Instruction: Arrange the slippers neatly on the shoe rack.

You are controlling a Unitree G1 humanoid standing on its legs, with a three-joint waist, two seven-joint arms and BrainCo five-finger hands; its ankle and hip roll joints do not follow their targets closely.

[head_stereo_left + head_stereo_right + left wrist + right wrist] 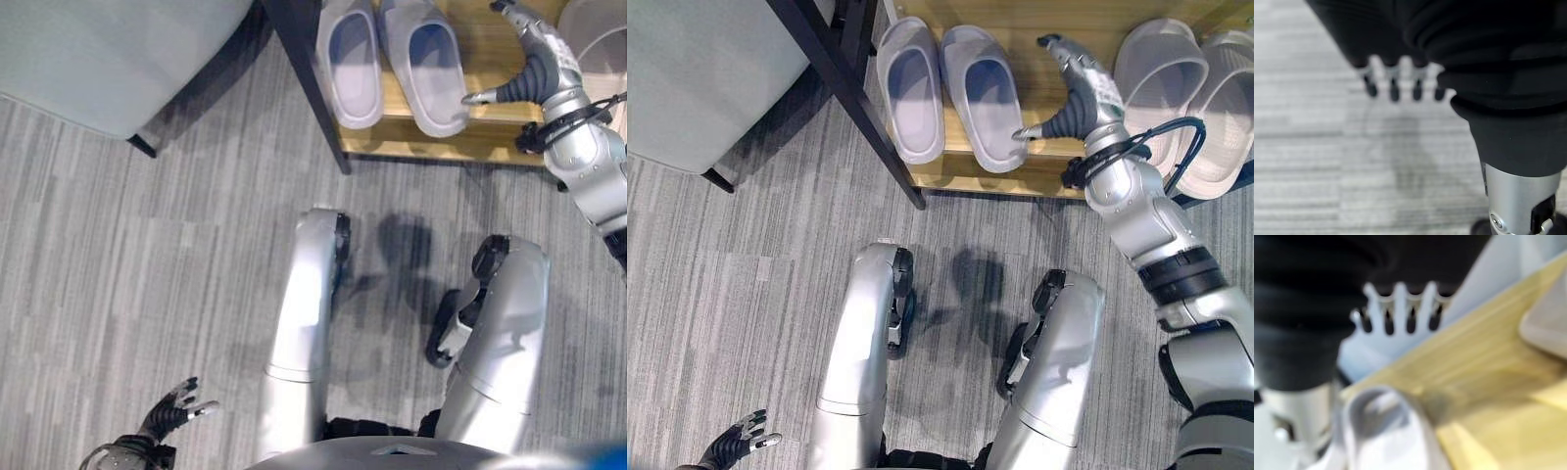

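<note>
Two pale lilac slippers (911, 88) (985, 93) lie side by side, heels toward me, on the wooden shelf (1043, 168) of the shoe rack. My right hand (1076, 96) is over the shelf just right of them, open with fingers straight. Its thumb tip rests against the outer side of the right lilac slipper (436, 69). In the right wrist view its straight fingers (1400, 303) show against the pale surface beyond the wood (1474, 382). My left hand (176, 406) hangs low over the carpet, open and holding nothing, fingers (1393, 85) relaxed.
A second pair of grey slippers (1161, 73) (1220, 108) sits on the same shelf to the right of my hand. The rack's black frame post (852, 98) slants down at the left. A grey upholstered seat (98, 59) stands on the striped carpet (147, 274) at upper left.
</note>
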